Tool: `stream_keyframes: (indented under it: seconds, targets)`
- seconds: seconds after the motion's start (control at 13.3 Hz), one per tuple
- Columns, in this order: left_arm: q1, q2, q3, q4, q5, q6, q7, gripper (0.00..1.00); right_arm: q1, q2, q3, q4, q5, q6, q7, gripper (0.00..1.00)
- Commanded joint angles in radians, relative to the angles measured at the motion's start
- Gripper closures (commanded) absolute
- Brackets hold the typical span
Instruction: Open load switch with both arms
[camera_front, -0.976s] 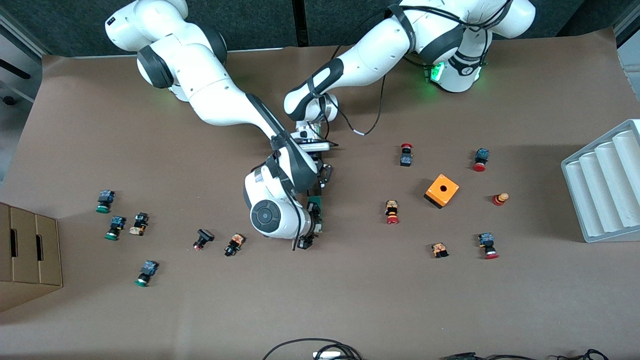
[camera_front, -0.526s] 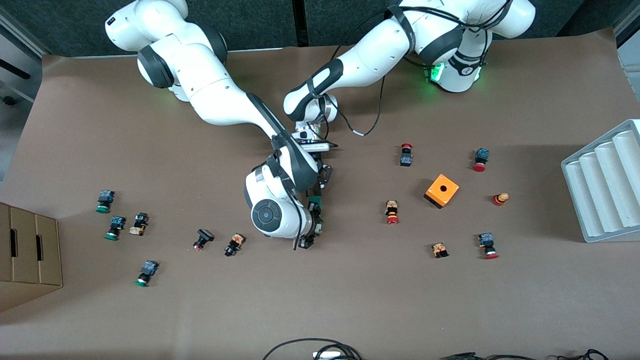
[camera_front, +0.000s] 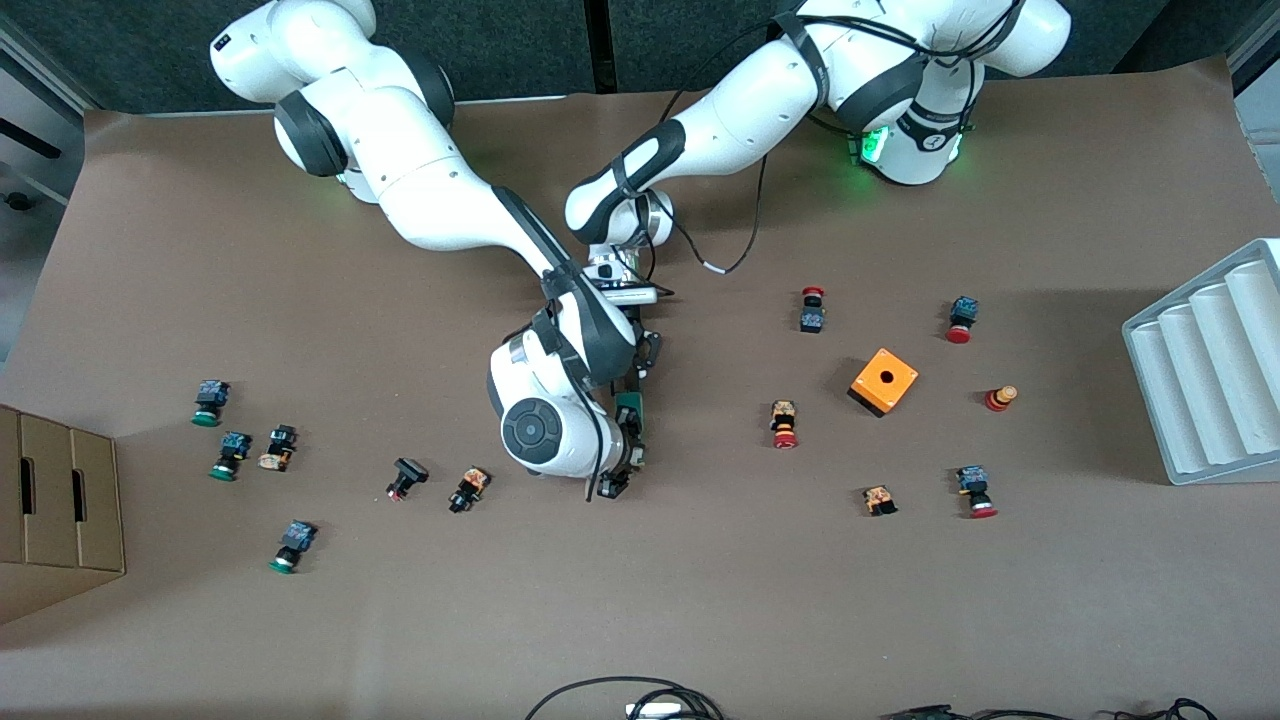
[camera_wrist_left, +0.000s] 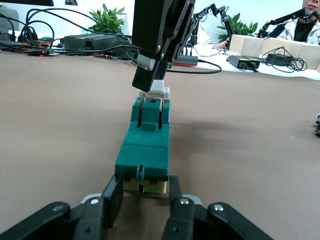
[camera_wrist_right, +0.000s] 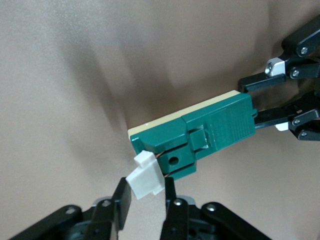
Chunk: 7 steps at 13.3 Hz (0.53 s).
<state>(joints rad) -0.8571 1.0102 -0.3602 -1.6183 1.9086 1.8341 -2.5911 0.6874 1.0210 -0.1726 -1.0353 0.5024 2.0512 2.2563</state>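
The load switch (camera_front: 629, 407) is a dark-green block held up off the table between both hands. In the left wrist view the load switch (camera_wrist_left: 145, 150) has its cream-bottomed end between the fingers of my left gripper (camera_wrist_left: 143, 192), which is shut on that end. My left gripper (camera_front: 642, 362) reaches down from the bases' side. In the right wrist view the load switch (camera_wrist_right: 200, 132) has its small white piece (camera_wrist_right: 146, 179) at one end. My right gripper (camera_wrist_right: 146, 189) is closing on this white piece. My right gripper (camera_front: 631, 443) sits at the switch's end nearer the front camera.
An orange cube with a hole (camera_front: 884, 381) and several red-capped push buttons lie toward the left arm's end. Green-capped buttons lie toward the right arm's end. A grey ribbed tray (camera_front: 1210, 370) and a cardboard box (camera_front: 55, 500) stand at the table's two ends.
The right gripper's fingers have closed in on the white piece. Both hands and the switch have hardly moved.
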Motion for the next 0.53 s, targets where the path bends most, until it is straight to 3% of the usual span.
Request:
stream_keyframes:
  seconds: [0.0,0.45]
  targets:
    - [-0.006,0.036,0.021,0.037,0.020,0.011,-0.014,0.58,0.003,0.005,-0.005,0.034,0.028,-0.022,-0.001,0.72]
    - [-0.017,0.038,0.023,0.034,0.018,0.010,-0.018,0.59,0.004,-0.005,-0.004,0.012,0.018,-0.022,-0.027,0.73]
